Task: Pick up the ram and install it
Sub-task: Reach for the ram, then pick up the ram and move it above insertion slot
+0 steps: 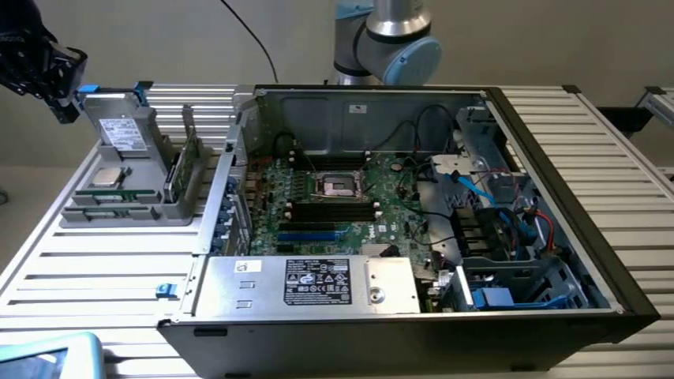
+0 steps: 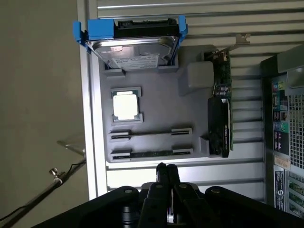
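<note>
One claw point(image 2: 166, 167), dark, both fingers pressed tight together and gripping nothing. Hangs above the slatted metal counter point(image 2: 190, 179), just short of the nearest edge of a grey tray point(image 2: 156, 114). Straight ahead of the fingertips and lower down, closest to the claw of everything on that tray: the ram point(image 2: 152, 153), a slim green stick lying lengthwise in a long groove, untouched, not yet installed. One step farther from the claw, a second long groove point(image 2: 152, 134) running parallel to the first, with dark clips at both ends. Beyond that again, a square silver processor chip point(image 2: 126, 105) lying flat in its own recess. Farthest from the claw on the tray, a hard drive point(image 2: 135, 50) in a blue carrier, propped up at the tray's far end with its label side turned toward the claw. Off to one side of the two grooves, a green expansion card point(image 2: 221, 118) with a black block on it, standing on edge along the tray's flank. Past that card, away from the claw, an open computer case point(image 1: 548, 158) resting on the same counter. Inside it, well apart from the claw, the large green motherboard point(image 1: 390, 213), with a bank of black slots point(image 1: 331, 209) just beside the square processor socket point(image 1: 339, 184). Along one wall of the case, a silver power supply point(image 1: 305, 283) with a black label; on the side away from the claw, a tangle of dark and blue cables point(image 1: 495, 197). Behind the case, a grey arm joint point(image 1: 406, 47) with a pale blue cap.
</note>
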### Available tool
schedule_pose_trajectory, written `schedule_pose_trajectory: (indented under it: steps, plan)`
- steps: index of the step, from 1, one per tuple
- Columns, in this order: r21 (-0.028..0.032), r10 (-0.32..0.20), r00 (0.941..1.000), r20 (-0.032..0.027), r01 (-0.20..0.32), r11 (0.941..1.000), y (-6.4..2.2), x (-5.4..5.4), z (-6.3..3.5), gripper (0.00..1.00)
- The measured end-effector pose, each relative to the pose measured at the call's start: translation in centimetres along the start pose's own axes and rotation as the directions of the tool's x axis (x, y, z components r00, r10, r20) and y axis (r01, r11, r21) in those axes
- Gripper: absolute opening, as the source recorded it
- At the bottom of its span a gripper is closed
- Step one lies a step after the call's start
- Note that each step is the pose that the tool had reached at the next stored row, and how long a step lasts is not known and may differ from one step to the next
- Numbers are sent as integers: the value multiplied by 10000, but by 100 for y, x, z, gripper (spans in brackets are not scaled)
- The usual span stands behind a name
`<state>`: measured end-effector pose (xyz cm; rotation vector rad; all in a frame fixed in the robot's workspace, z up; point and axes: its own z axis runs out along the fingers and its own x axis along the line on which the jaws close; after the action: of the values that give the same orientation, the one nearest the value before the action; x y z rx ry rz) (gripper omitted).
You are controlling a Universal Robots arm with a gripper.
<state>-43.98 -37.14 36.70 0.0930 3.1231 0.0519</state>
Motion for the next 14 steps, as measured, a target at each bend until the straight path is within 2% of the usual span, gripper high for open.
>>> schedule_pose_trajectory:
  steps: [14]
  plan:
    - [1, 0, 10000, -2, 0, 10000, 1, 0, -1, 11]
